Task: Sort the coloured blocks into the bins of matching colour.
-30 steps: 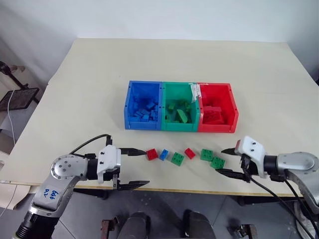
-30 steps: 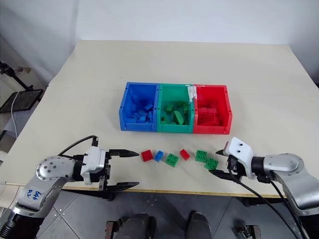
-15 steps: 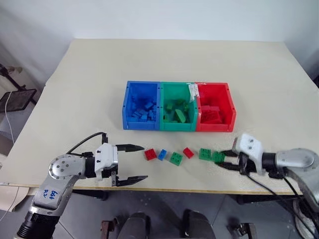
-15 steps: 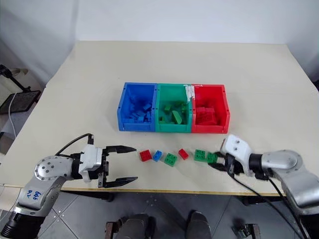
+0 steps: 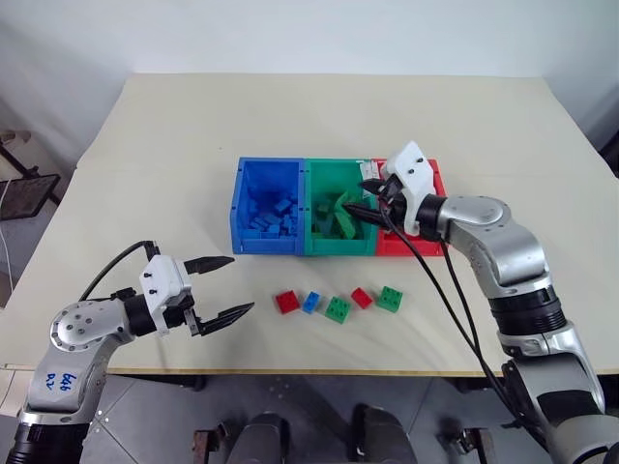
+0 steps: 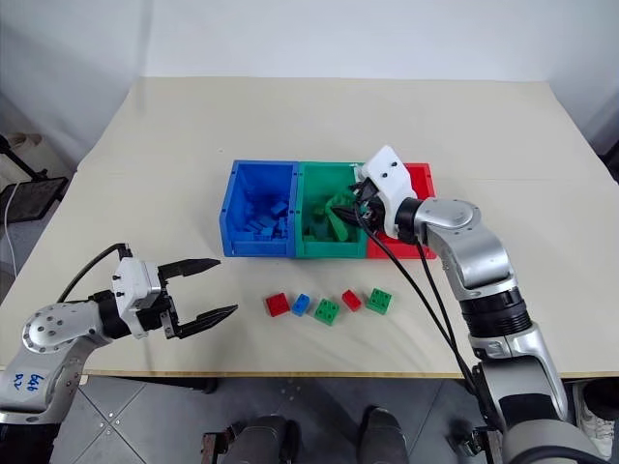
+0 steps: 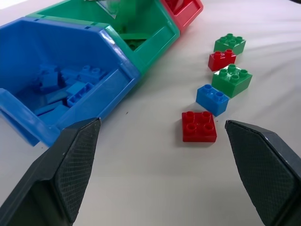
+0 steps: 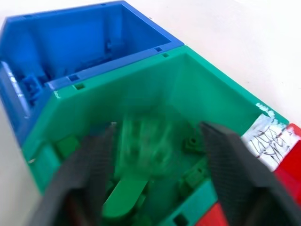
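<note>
Five coloured blocks lie in a row near the table's front edge: red, blue, green, red, green. Behind them stand the blue bin, green bin and red bin, joined side by side and each holding blocks of its own colour. My right gripper hangs open over the green bin. In the right wrist view a blurred green block shows between its fingers, touching neither. My left gripper stands open left of the row, holding nothing.
White tape with writing sticks on the rim between the green and red bins. My right arm's black cables hang over the table right of the block row. The table's front edge runs just below the blocks.
My right gripper shut on the rightmost green block, carried it up and left over the green bin, then opened. That block is gone from the table. My left gripper drew back to the left.
</note>
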Motion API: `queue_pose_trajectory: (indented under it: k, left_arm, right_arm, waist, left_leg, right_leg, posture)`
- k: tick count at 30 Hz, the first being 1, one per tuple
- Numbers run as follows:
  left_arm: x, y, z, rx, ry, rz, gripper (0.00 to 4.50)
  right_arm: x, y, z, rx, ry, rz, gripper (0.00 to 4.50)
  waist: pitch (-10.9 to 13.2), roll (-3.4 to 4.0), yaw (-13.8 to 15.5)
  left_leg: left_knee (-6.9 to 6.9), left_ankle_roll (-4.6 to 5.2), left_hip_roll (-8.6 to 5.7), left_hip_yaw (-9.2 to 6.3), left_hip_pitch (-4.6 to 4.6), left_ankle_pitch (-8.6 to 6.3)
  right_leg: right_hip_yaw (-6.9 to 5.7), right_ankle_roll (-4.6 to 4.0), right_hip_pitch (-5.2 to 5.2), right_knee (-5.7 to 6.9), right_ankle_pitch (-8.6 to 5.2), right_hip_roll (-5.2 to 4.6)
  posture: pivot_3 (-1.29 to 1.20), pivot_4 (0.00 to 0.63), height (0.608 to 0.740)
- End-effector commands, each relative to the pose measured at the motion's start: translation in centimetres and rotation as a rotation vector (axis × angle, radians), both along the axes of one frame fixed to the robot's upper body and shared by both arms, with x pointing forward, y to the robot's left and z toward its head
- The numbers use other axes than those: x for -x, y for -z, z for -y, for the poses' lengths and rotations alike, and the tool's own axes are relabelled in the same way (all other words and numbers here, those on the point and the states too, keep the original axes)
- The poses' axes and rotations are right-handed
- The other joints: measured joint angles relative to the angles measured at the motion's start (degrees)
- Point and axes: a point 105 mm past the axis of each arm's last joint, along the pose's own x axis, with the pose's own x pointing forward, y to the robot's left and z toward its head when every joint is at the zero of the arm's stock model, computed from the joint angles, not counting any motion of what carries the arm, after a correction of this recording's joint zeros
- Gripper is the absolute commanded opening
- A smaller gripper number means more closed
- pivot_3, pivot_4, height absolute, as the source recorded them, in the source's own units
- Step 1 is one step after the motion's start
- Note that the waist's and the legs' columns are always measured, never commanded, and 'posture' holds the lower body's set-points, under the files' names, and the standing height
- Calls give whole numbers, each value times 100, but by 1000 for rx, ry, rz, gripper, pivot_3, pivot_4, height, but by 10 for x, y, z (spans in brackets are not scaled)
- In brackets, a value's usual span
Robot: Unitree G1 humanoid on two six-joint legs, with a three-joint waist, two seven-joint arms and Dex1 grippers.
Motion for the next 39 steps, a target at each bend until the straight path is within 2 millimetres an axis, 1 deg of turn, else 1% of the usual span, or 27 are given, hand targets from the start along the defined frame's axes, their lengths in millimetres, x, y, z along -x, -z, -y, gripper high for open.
queue_pose_trajectory:
  k: [1,2,4,6,7,9,11,13,14,16,19,21,22,23,26,28,30,33,35,37,39]
  left_arm:
    - [2,-10,-5,-1,-12,27,4500]
    - [2,-11,-5,1,-10,23,4500]
    - [1,-10,-3,0,8,11,4500]
    - [-1,-9,3,-2,34,3,4500]
    - [-2,-8,6,-4,49,2,4500]
    - [-4,-7,12,-5,81,0,4500]
    - [-6,-6,22,-13,128,5,4500]
    - [-8,-7,33,-13,174,15,4500]
    - [-8,-6,38,-30,202,18,4500]
    - [-3,-2,50,-69,290,-13,4500]
    - [-5,-3,63,-98,351,11,4500]
    - [-9,-4,69,-102,354,32,4500]
    - [-11,-5,70,-104,352,39,4500]
    - [-11,-6,69,-100,352,42,4500]
    - [-12,-8,66,-80,336,53,4500]
    - [-11,-7,62,-72,325,46,4500]
    - [-11,-6,57,-64,310,41,4500]
    - [-11,-5,51,-66,286,41,4500]
    - [-10,-6,47,-68,269,44,4500]
    - [-9,-8,46,-61,253,46,4500]
    - [-6,-7,45,-60,246,35,4500]
  right_arm:
    - [3,-23,4,-24,-21,101,4210]
    - [6,-23,9,-23,-29,109,4472]
    - [19,-22,20,-24,-71,131,4472]
    - [42,-18,37,-29,-141,157,4472]
    - [52,-15,47,-40,-157,152,4472]
    - [68,-7,72,-31,-127,153,4472]
    - [89,4,95,3,-126,136,4472]
    - [114,20,113,53,-157,61,4472]
    - [123,28,122,93,-151,25,4472]
    - [134,35,141,131,-101,-8,4472]
    - [141,41,167,161,-11,-13,4472]
    - [143,48,179,202,27,-17,4472]
    - [143,50,182,214,34,-18,4472]
    - [142,49,179,219,30,-13,4472]
    - [133,43,150,169,-46,-11,4472]
    - [128,50,120,200,-150,-88,4472]
    - [122,56,102,238,-191,-162,4472]
    - [112,63,91,295,-177,-252,4472]
    - [109,70,79,358,-202,-296,4472]
    - [105,74,67,364,-217,-313,4472]
    - [100,81,59,388,-203,-312,4472]
  waist:
    - [0,0,-2]
    - [0,0,-1]
    - [0,0,12]
    - [-1,-2,73]
    - [-1,-3,90]
    - [-1,-3,134]
    - [-1,-3,167]
    - [-1,-3,169]
    - [-1,-3,175]
    - [-2,-5,146]
    - [-2,-5,108]
    - [-2,-5,114]
    - [-2,-5,121]
    - [-2,-5,127]
    - [-2,-5,115]
    - [-2,-5,88]
    - [-2,-4,86]
    - [-2,-5,135]
    - [-2,-5,174]
    - [-1,-6,179]
    - [-1,-6,168]
  left_leg:
    - [2,0,0,1,-7,0]
    - [4,0,0,2,-15,0]
    - [5,0,1,4,-26,0]
    - [6,0,0,-1,-34,0]
    - [6,0,-1,0,-33,0]
    - [5,3,-4,6,-37,-1]
    - [5,4,-3,24,-36,-2]
    - [5,6,0,38,-30,-1]
    - [6,7,1,43,-31,0]
    - [8,10,2,53,-24,1]
    - [10,14,4,84,-9,3]
    - [10,14,5,90,0,4]
    - [10,14,5,90,2,3]
    - [10,14,5,90,2,3]
    - [9,14,6,90,2,3]
    - [10,13,11,88,3,4]
    - [10,13,11,85,3,4]
    - [10,13,8,79,-8,3]
    - [26,13,5,66,-37,3]
    - [31,12,4,58,-43,2]
    - [33,12,3,55,-45,2]
  right_leg:
    - [0,0,-6,-1,0,0]
    - [0,0,-14,1,0,0]
    - [0,0,-29,10,0,0]
    - [-3,0,-33,12,0,-1]
    - [-5,0,-33,14,0,-1]
    - [-6,0,-34,8,0,-3]
    - [-5,1,-38,7,0,-6]
    - [-4,1,-39,7,0,-6]
    - [-3,0,-38,6,0,-7]
    - [3,0,-35,8,0,-6]
    - [26,-2,-34,8,2,-6]
    - [33,-3,-33,11,2,-6]
    - [33,-3,-32,12,2,-6]
    - [33,-3,-31,11,2,-6]
    - [36,-3,-33,11,2,-6]
    - [35,-3,-33,11,2,-4]
    - [35,-4,-34,12,2,-4]
    - [32,-4,-41,10,2,-6]
    - [22,-4,-53,10,3,-8]
    - [16,-4,-53,11,3,-9]
    - [11,-4,-51,11,3,-9]
  posture:
    - [0,150,740]
    - [0,150,740]
    - [0,150,740]
    - [0,150,740]
    - [0,150,740]
    - [0,150,740]
    - [0,150,740]
    - [0,150,740]
    - [0,150,740]
    - [0,150,740]
    - [0,150,740]
    - [0,150,740]
    - [0,150,740]
    - [0,150,740]
    - [0,150,740]
    - [0,150,740]
    - [0,150,740]
    - [0,150,740]
    - [0,150,740]
    - [0,150,740]
    - [0,150,740]
